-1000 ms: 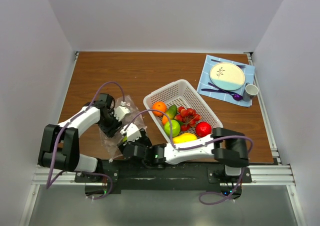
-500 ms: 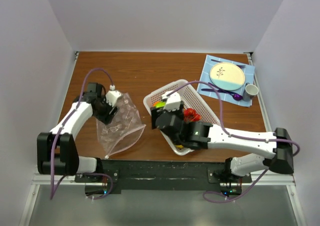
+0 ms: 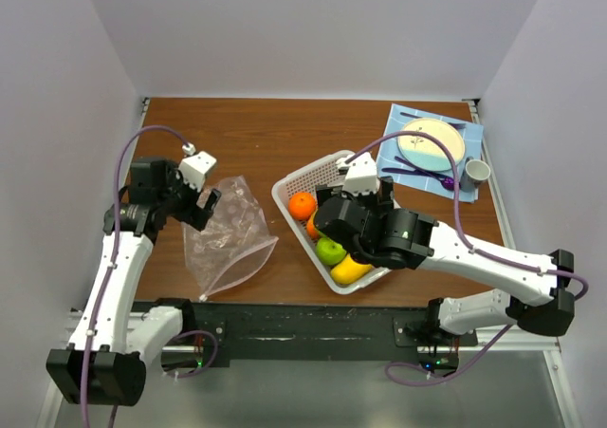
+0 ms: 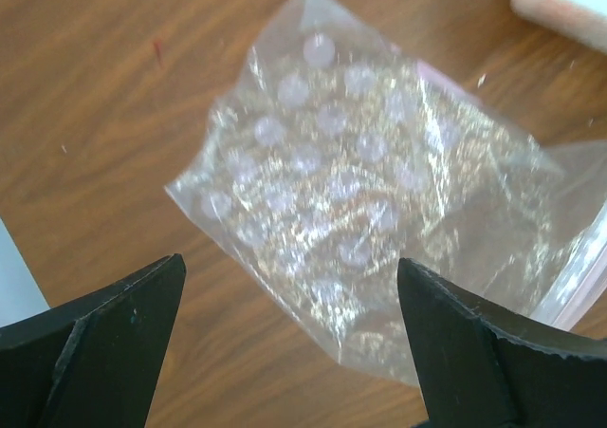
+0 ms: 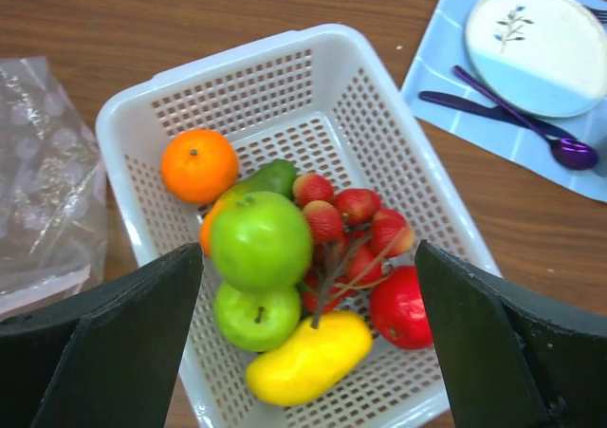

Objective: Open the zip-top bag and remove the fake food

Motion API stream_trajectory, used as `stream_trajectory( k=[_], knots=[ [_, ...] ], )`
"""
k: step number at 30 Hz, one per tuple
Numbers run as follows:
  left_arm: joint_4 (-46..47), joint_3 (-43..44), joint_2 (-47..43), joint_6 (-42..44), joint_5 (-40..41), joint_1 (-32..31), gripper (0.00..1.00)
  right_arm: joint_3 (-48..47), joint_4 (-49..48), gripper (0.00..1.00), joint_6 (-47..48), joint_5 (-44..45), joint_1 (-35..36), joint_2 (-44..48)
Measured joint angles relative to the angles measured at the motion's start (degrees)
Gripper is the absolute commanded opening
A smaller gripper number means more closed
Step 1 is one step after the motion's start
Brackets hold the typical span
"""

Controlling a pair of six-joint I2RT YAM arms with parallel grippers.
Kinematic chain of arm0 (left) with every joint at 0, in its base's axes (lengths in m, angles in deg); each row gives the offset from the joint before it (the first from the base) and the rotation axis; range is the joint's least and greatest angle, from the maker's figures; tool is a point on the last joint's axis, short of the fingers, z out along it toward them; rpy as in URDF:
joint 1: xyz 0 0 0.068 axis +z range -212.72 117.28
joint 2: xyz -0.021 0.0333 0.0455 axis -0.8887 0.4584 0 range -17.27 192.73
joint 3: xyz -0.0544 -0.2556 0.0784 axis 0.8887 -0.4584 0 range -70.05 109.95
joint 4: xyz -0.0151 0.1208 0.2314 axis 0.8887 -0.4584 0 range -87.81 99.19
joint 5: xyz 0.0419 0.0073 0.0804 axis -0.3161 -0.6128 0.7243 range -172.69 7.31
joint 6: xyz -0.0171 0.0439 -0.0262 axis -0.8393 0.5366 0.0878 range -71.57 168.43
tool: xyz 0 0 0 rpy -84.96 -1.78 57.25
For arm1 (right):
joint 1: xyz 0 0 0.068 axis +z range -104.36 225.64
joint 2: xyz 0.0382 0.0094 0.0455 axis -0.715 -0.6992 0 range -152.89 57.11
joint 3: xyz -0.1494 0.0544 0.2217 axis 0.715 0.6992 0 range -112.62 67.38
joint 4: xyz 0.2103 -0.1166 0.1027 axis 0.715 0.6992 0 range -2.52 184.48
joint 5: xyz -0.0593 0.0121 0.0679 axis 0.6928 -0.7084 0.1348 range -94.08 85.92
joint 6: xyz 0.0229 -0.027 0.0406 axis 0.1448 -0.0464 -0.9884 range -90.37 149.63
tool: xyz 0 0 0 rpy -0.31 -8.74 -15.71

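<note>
- Lying flat on the desk (image 3: 266,134), toward its near left corner, the zip-top bag (image 3: 230,233) has its pink zip strip nearest the near edge.
- Left jaws hang spread wide high above the bag, gripping nothing.
- Fake food (image 5: 261,240) sits piled in the white basket (image 5: 237,53), mid-desk, beside the bag.
- Right jaws gape wide over the fruit, holding nothing.

You see a clear bag (image 3: 228,238) with a pink zip strip, a white perforated basket (image 5: 313,77) of orange, green, yellow and red fruit (image 5: 261,240), and at its two o'clock a cream-and-blue plate (image 5: 531,44) with a dark sprig motif.
</note>
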Motion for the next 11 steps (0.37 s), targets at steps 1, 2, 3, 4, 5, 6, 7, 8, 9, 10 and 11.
stream_trajectory(
  k=[1, 2, 3, 4, 5, 6, 7, 8, 9, 10, 11],
  knots=[
    [-0.66, -1.05, -0.79, 0.09, 0.31, 0.35, 1.00, -0.92, 2.03, 0.99, -0.59, 0.42, -0.02, 0.00],
    [-1.16, -1.88, -1.66, 0.39, 0.57, 0.66, 1.00, -1.62, 3.89, 0.99, -1.18, 0.76, -0.02, 0.00],
    [-1.42, -2.51, -2.43, 0.55, 0.83, 0.83, 1.00, -2.05, 5.55, 0.99, -1.68, 1.22, -0.02, 0.04],
    [-1.53, -3.15, -3.50, 0.81, 1.27, 0.92, 1.00, -2.19, 6.93, 0.99, -2.27, 1.53, -0.02, 0.11],
    [-1.53, -3.54, -4.59, 0.87, 1.60, 0.94, 1.00, -2.16, 8.44, 0.99, -2.86, 1.60, -0.02, 0.17],
    [-1.51, -3.78, -5.64, 0.90, 1.90, 0.94, 1.00, -2.08, 9.81, 0.99, -3.48, 1.60, -0.02, 0.22],
    [-1.49, -3.82, -6.58, 0.90, 2.27, 0.96, 1.00, -1.64, 10.27, 0.99, -3.87, 1.62, -0.02, 0.55],
    [-1.16, -3.82, -7.34, 0.87, 2.69, 0.98, 1.00, -0.63, 10.78, 0.99, -4.31, 1.57, -0.02, 1.31],
    [-0.70, -3.91, -8.00, 0.85, 2.97, 1.01, 1.00, 0.59, 11.52, 0.98, -4.72, 1.55, -0.02, 2.54],
    [-0.33, -4.04, -8.35, 0.83, 3.15, 1.01, 1.00, 1.77, 11.96, 0.99, -4.98, 1.53, 0.00, 3.96],
    [0.20, -4.31, -8.63, 0.83, 3.45, 1.03, 1.00, 2.95, 12.37, 0.99, -5.27, 1.51, 0.00, 5.64]
  ],
)
